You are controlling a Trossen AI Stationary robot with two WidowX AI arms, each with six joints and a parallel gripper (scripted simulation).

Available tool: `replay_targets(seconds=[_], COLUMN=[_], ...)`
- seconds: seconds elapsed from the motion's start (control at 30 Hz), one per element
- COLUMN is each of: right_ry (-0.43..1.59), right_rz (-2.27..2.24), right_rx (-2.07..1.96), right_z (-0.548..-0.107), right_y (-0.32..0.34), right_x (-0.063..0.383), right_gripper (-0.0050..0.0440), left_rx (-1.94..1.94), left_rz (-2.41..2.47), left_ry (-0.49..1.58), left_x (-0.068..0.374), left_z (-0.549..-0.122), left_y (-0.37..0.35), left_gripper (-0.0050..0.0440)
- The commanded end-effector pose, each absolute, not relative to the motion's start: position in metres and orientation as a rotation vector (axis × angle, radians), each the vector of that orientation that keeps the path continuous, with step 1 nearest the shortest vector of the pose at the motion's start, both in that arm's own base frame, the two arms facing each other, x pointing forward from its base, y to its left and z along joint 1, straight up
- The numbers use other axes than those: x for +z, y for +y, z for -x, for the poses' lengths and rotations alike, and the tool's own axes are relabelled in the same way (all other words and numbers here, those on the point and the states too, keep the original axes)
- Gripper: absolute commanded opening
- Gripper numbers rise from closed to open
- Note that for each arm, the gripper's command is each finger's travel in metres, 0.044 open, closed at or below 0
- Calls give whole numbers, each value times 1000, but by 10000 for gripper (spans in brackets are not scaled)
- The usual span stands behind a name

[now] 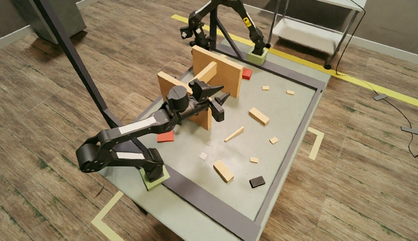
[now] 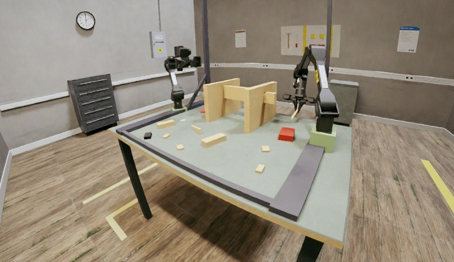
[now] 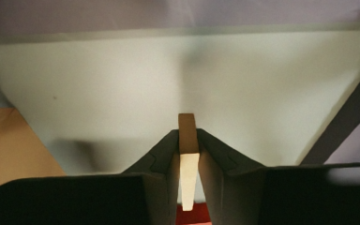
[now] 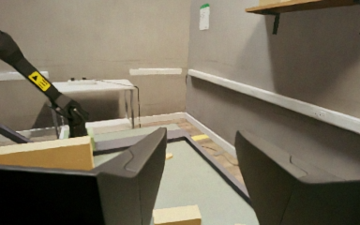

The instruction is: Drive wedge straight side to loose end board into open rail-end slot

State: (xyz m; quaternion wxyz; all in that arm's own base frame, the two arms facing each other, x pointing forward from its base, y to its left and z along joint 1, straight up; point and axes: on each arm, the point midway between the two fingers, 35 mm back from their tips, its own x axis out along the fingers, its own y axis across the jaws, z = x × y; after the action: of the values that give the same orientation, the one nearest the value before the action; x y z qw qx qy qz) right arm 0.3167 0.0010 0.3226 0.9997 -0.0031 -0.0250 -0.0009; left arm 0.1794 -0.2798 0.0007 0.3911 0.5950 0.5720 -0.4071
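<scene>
My left gripper (image 2: 296, 108) (image 3: 187, 136) is shut on a slim pale wooden wedge (image 3: 188, 180) (image 2: 294, 114). It holds the wedge above the table, outside the end board (image 2: 258, 112) (image 1: 226, 75) on its side. The rail (image 1: 206, 72) (image 2: 236, 93) joins that board to the other end board (image 2: 216, 103) (image 1: 201, 119); both boards stand upright. The rail's end (image 2: 270, 97) sticks out past the board near my left arm; its slot cannot be made out. My right gripper (image 1: 226, 91) (image 4: 201, 136) is open and empty beside the other board, whose outer side is mostly hidden.
A second wedge (image 1: 234, 134) (image 2: 196, 129) lies on the table. Wooden blocks (image 1: 258, 116) (image 1: 223, 171), several small pieces and a black block (image 1: 257, 181) lie around it. A red block (image 2: 286, 134) (image 1: 247, 73) lies near my left arm's base, a red piece (image 1: 165, 136) near my right arm's.
</scene>
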Motion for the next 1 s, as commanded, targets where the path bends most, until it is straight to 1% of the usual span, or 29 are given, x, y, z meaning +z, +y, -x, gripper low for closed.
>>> replay_targets(seconds=[0.0, 0.6, 0.7, 0.8, 0.97], right_ry=[-57, -57, -57, -57, -57], right_rz=[10, 10, 10, 10, 10], right_rx=[-1, -1, -1, -1, -1], right_z=[-317, -317, -317, -317, -317], right_y=[1, 1, 1, 1, 1], right_x=[325, 325, 325, 325, 325], right_gripper=[194, 194, 194, 194, 194], left_rx=[-1041, -1041, -972, -956, -820], left_rz=[-1493, -1494, -1433, -1416, -1274], left_ry=[1403, 1403, 1351, 1335, 1214], left_x=[20, 39, 57, 61, 102], left_z=[-183, -182, -192, -195, -214], left_y=[-287, -286, -282, -282, -278], left_gripper=[10, 10, 10, 10, 10])
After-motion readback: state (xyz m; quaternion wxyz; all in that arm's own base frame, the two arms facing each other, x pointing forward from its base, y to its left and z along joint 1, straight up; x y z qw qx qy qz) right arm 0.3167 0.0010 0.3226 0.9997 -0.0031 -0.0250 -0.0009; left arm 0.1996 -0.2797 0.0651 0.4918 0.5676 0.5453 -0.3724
